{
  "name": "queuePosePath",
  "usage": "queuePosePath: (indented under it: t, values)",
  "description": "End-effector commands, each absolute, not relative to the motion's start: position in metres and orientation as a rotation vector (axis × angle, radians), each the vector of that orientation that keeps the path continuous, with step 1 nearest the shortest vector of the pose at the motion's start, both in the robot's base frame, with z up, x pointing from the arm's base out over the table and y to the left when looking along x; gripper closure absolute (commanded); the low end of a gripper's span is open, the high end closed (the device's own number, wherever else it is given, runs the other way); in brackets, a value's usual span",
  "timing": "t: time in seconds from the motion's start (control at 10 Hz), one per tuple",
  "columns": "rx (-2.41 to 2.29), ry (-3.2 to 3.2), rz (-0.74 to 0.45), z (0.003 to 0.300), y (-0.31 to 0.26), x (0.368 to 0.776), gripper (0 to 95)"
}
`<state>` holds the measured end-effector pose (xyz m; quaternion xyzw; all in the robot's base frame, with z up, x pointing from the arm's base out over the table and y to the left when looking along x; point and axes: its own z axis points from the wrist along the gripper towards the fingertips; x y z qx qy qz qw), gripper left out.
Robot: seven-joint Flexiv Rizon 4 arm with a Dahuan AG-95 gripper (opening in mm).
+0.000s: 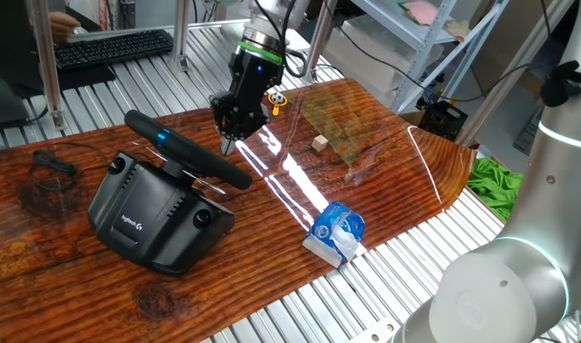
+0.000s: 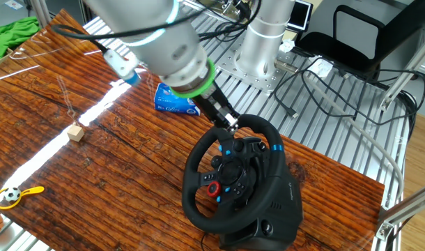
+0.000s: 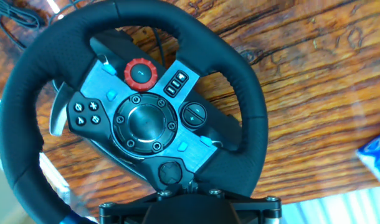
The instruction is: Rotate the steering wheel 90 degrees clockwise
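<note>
The steering wheel (image 2: 198, 157) is black with a thick rim, a red dial and a small blue mark on the rim. It sits on a bulky black Logitech base (image 1: 152, 224) on the wooden table top. In the other fixed view the blue mark sits at the right of the rim and the red dial at the lower left. My gripper (image 2: 230, 124) comes down at the wheel's upper rim, with its tips against the rim's inner edge. The fingers look drawn together to a narrow point (image 1: 227, 145). The hand view shows the wheel face (image 3: 143, 121) close up, and my fingertips are hidden there.
A blue and white packet (image 1: 336, 232) lies near the table's front right edge. A small wooden cube (image 1: 318, 143) and a green mat (image 1: 343, 119) lie to the right of my gripper. A black keyboard (image 1: 114, 48) is at the back left. A small football toy (image 2: 14, 195) lies at the table's edge.
</note>
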<state>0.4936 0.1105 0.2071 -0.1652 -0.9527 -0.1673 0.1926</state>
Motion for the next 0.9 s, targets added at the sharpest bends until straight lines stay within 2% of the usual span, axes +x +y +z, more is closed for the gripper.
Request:
queuePosePath:
  t: [0.1, 0.6, 0.9]
  values:
    - [-0.267, -2.748, -0.41, 0.2072, 0.1102, 0.4944, 95.0]
    - [-0.11, -2.813, -0.405, 0.2072, 0.1102, 0.4944, 95.0]
    - [-0.067, -2.825, -0.359, 0.2072, 0.1102, 0.4944, 95.0]
